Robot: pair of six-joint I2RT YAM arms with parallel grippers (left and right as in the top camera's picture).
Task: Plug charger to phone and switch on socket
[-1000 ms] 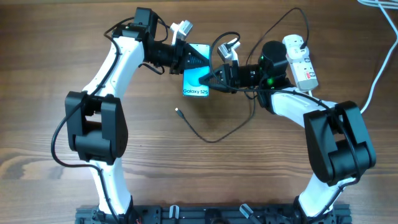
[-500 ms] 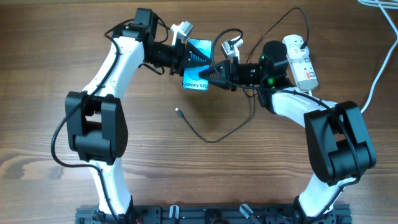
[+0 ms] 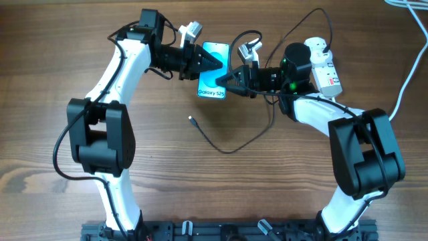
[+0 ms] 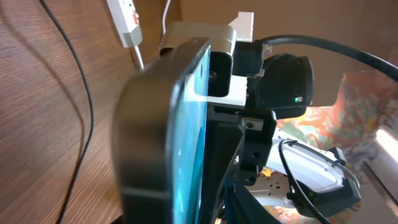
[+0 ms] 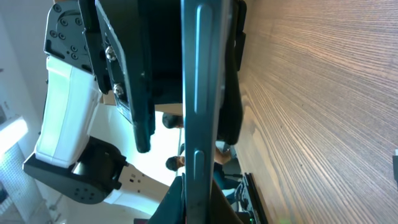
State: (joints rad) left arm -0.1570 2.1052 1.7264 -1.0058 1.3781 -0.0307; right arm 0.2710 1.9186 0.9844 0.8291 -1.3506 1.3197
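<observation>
The phone (image 3: 214, 67), teal screen with a white strip, is held off the table between both arms. My right gripper (image 3: 225, 80) is shut on its right edge; the right wrist view shows the phone (image 5: 199, 93) edge-on between those fingers (image 5: 199, 193). My left gripper (image 3: 208, 61) is at the phone's left end, fingers spread, one finger clear of the phone. The left wrist view shows the phone (image 4: 186, 143) edge-on and close. The charger's black cable (image 3: 227, 150) lies on the table, with its connector tip (image 3: 190, 120) free below the phone. The socket (image 3: 323, 67) lies at the far right.
A thick white cord (image 3: 408, 73) runs along the right edge of the wooden table (image 3: 53, 80). Black cable loops (image 3: 314, 17) lie around the socket. The socket (image 4: 127, 18) and a black cable (image 4: 78, 93) also show in the left wrist view.
The phone has shifted slightly up the table with the right gripper. The left arm has barely moved, and its fingers are slightly wider open.
</observation>
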